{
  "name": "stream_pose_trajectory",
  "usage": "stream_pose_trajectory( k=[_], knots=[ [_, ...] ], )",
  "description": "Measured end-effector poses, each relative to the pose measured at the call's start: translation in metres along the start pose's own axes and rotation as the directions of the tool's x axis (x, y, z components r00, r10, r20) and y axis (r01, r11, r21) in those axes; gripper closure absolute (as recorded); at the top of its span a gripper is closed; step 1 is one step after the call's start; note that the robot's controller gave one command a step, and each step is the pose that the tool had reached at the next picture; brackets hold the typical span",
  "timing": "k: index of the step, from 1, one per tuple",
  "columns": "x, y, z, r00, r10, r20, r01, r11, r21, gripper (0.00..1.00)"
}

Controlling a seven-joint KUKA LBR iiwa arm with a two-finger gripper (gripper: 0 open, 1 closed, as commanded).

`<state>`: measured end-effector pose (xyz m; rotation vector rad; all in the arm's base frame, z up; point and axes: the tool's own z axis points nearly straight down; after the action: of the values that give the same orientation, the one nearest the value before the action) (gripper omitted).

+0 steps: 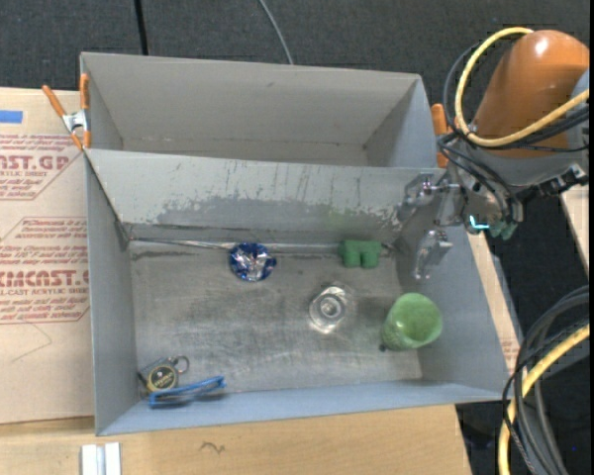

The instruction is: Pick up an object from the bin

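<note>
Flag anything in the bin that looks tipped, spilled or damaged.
The green cup near the bin's right wall seems to lie tipped on its side. Nothing looks spilled or broken; the other small things lie scattered apart.

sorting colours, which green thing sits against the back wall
The small darker green block at the foot of the back wall; the bigger, paler round green thing lies further forward.

Count in the bin (277, 117): 6 loose items, one of each kind. 1 crumpled blue ball (250, 262). 1 small green block (358, 254). 1 clear round piece (328, 308). 1 green cup (413, 322). 1 round compass-like disc with a metal ring (178, 381). 1 thin blue item. Green items: 2; blue: 2.
</note>
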<state>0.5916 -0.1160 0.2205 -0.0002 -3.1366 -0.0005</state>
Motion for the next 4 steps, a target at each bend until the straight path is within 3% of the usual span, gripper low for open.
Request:
stream_pose_trajectory(
  k=[1,2,3,4],
  knots=[
    [0.032,0.094,0.135,0.97,-0.242,0.0,0.242,0.97,-0.003,0.0],
    [0.029,0.092,0.131,0.971,-0.239,0.008,0.239,0.971,0.001,1.0],
    [0.061,0.082,0.006,0.781,-0.624,0.008,0.624,0.781,0.007,1.0],
    [0.084,0.069,0.027,0.812,-0.584,0.003,0.584,0.812,0.001,1.0]
  ],
)
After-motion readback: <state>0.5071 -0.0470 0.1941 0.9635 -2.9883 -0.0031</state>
